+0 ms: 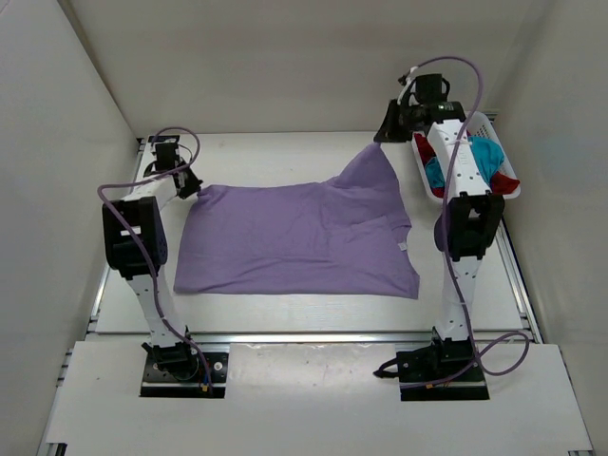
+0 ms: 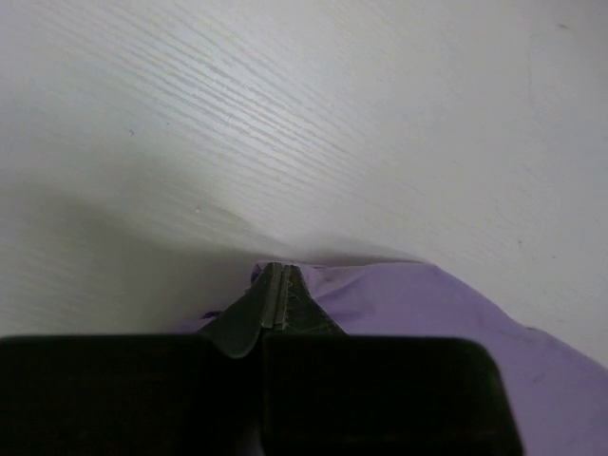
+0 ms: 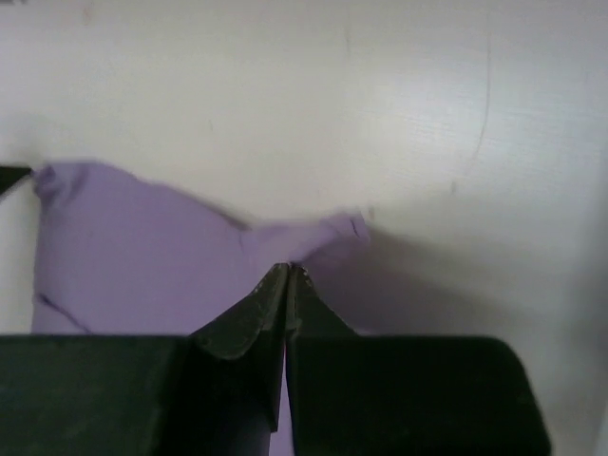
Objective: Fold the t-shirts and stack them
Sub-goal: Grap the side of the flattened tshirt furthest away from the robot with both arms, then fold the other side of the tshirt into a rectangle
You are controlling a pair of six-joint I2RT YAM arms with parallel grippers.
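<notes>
There are three shirts in all, one basket and two arms. The purple shirt (image 1: 299, 237) lies spread across the middle of the table (image 1: 275, 157), mostly flat, with its far right corner pulled up into a peak towards the back. The red shirt (image 1: 505, 182) and the teal shirt (image 1: 486, 157) are bunched together inside the white basket (image 1: 482, 120), which stands at the far right of the table, apart from the purple one. The left gripper (image 2: 277, 285) has its jaws pressed together on the purple shirt's far left corner, low at the table. The right gripper (image 3: 287, 277) has its jaws pinched on the raised far right corner. From above, the right arm crosses the basket and covers its middle, so the red shirt shows only as two separate patches and the teal one as two more. How they are folded or tangled cannot be made out. Each wrist view shows only a small patch of purple cloth, and the right one is blurred.
</notes>
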